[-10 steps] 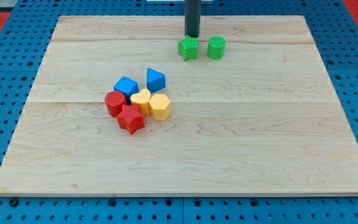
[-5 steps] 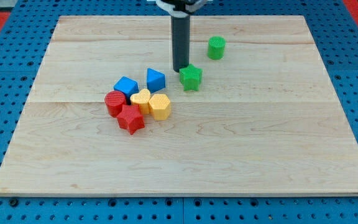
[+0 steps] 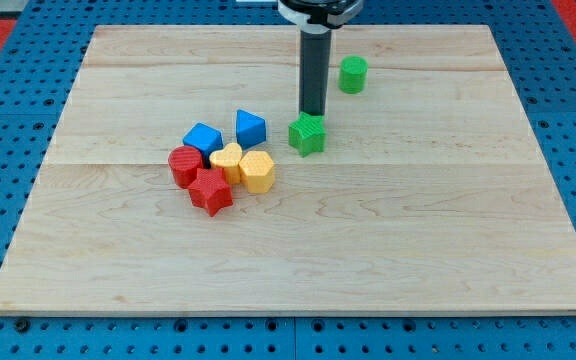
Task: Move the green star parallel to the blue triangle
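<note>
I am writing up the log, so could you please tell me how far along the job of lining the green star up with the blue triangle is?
Mostly done: the green star sits to the view's right of the blue triangle, at nearly the same height, with a small gap. In hand: my tip rests at the star's top edge. Left: at most a slight nudge to even the alignment. The green cylinder stands apart near the view's top.

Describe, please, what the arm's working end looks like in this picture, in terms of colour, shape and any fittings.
It is a straight, smooth, dark grey rod of round section, with no jaws. My tip ends bluntly just above the green star. At the view's top the rod runs into a white collar with a black band, cut off by the picture's edge. No cables or markings show.
</note>
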Controlling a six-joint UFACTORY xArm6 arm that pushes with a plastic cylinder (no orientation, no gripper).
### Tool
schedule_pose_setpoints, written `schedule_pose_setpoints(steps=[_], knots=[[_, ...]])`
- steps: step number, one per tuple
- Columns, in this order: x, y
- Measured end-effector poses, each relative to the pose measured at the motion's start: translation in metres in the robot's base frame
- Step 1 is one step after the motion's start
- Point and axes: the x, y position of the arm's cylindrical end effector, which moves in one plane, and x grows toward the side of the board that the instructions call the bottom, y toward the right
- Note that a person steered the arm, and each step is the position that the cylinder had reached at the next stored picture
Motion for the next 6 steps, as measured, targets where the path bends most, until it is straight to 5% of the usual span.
schedule_pose_setpoints(steps=[2, 3, 5, 6], knots=[[-0.063, -0.022], [-0.117, 0.05], [-0.045, 0.095], [-0.108, 0.131]])
